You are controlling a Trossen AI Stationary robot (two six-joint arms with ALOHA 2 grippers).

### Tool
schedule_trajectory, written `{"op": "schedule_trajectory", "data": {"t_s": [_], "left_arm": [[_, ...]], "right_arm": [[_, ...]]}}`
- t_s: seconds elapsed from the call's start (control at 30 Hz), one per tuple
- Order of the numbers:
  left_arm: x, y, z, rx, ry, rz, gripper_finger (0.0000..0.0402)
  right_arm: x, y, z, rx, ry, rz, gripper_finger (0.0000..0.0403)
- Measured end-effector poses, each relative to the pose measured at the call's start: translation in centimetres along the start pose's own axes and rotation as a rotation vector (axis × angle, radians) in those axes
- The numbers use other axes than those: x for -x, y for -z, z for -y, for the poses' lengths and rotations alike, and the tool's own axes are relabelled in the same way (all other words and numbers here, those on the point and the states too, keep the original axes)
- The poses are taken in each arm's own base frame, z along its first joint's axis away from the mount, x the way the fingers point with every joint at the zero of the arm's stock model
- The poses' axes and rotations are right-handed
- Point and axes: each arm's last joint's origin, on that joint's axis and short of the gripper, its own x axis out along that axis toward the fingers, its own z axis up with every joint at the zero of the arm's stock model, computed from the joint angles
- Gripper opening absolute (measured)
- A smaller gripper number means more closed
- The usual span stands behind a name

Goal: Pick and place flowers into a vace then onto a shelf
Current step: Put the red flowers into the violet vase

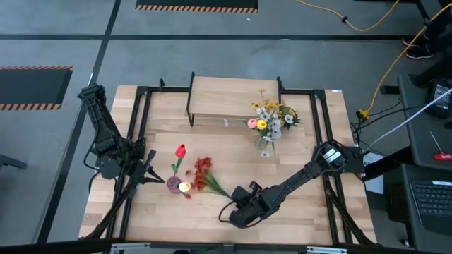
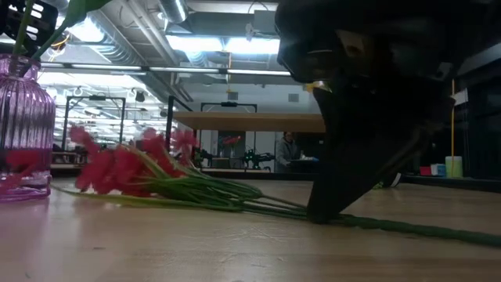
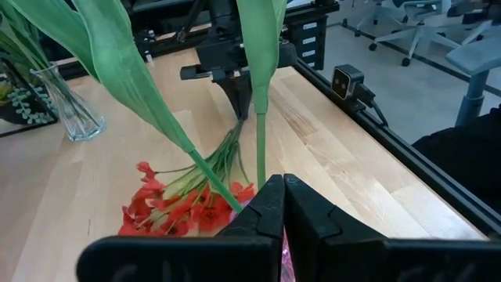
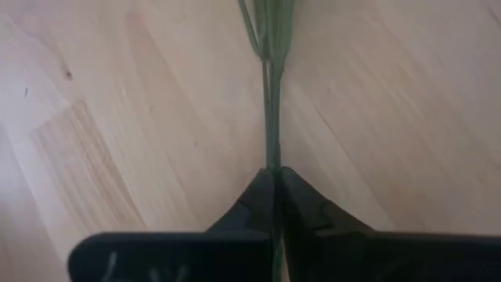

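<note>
Two vases, one shelf, right claw pinching one flower spray

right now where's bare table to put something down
Free: the front left corner of the table, and the middle strip between the shelf and the right gripper. Crowded: around the purple vase and red flower spray.
</note>
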Motion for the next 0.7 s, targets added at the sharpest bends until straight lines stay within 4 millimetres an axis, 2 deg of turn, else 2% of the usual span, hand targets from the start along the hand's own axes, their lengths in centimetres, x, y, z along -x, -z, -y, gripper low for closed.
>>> {"op": "schedule_trajectory", "data": {"t_s": [0.2,0.37,0.6,0.7], "left_arm": [[0.0,0.0,0.0,-0.001,-0.001,0.0,0.0005],[0.0,0.0,0.0,-0.001,-0.017,0.004,0.0002],[0.0,0.0,0.0,-0.003,-0.016,0.004,0.0005],[0.0,0.0,0.0,-0.003,-0.016,0.004,0.0003]], "right_arm": [[0.2,-0.1,0.1,-0.037,-0.001,0.003,0.0002],[1.2,-0.7,0.2,-0.075,-0.013,0.017,0.0001],[3.4,-1.3,1.6,-0.097,0.11,0.068,0.0],[3.7,-1.2,1.8,-0.104,0.133,0.087,0.0]]}}
